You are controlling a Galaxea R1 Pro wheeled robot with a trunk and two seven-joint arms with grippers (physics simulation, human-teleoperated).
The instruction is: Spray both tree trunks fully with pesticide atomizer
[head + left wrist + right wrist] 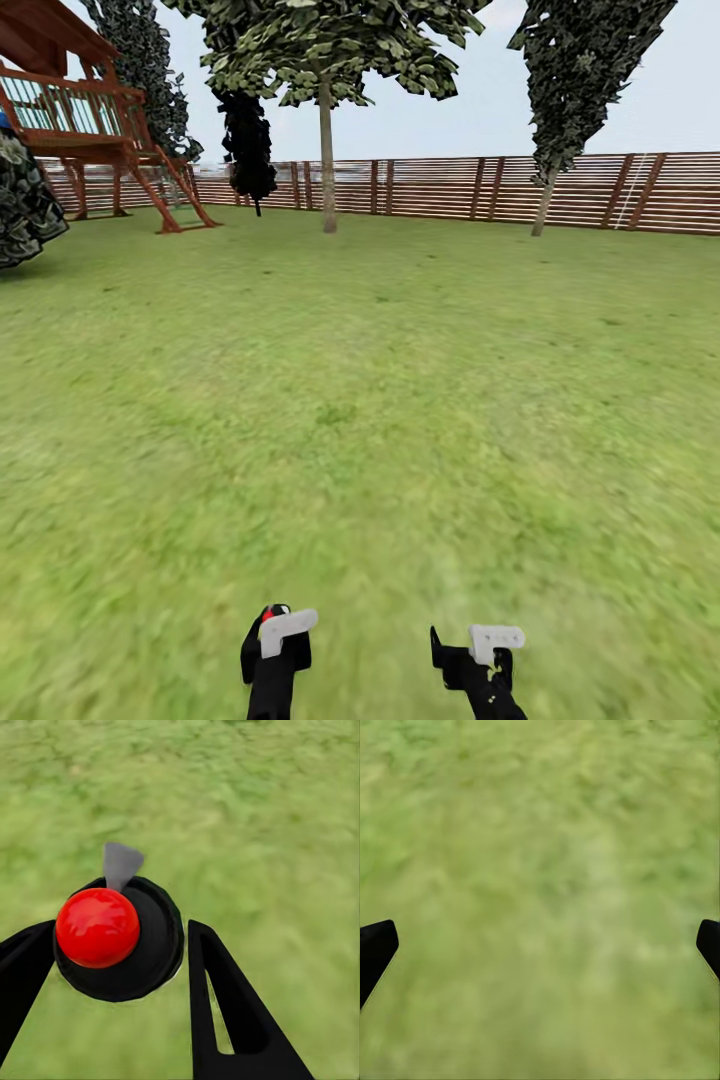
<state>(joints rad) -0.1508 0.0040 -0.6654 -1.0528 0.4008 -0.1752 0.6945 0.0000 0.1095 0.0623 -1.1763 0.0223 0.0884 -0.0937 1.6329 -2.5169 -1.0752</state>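
The left hand point(120, 967) grips the black, red-capped atomizer point(116, 937) over the lawn point(400, 380); the right hand point(540, 952) hangs wide open, empty.

Black arms; left hand point(277, 637), right hand point(482, 642): grey-white flat pieces on top.

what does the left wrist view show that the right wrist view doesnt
Left wrist view: a black round object with a red ball-like top and a grey tip, likely the pesticide atomizer, sits between the left gripper jaws, which close around it.

Right wrist view: the right gripper jaws stand wide apart at the picture's edges, with nothing between them.

Both: blurred green lawn beneath the jaws, and black fingers framing the view.
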